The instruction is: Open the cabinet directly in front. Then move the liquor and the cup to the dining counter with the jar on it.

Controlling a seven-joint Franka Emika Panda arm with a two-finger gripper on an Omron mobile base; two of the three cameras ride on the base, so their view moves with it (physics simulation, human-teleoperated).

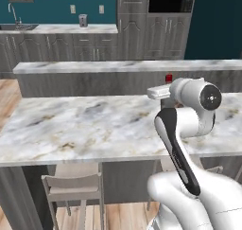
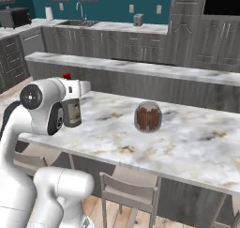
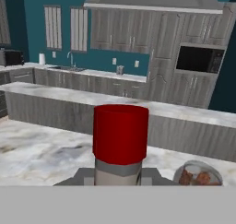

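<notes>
My gripper (image 3: 118,178) is shut on the liquor (image 3: 120,134), a small glass bottle held upright, its red cap close in front of the hand camera. The red cap (image 1: 168,77) peeks out above my white hand, over the right part of the dining counter (image 1: 94,115). Seen from the right base, the liquor (image 2: 71,114) hangs just over the near left part of the dining counter (image 2: 187,138). The jar (image 2: 148,117), squat glass with reddish-brown contents, stands on the marble to the right of the bottle, apart from it. The jar (image 3: 198,174) sits low right in the hand view. The cup and the cabinet are out of view.
A raised back ledge (image 1: 118,66) runs along the counter's far side. Stools (image 1: 71,186) (image 2: 131,192) stand under its near edge. Beyond it are the far worktop with a sink (image 2: 77,22) and a built-in oven (image 3: 199,59).
</notes>
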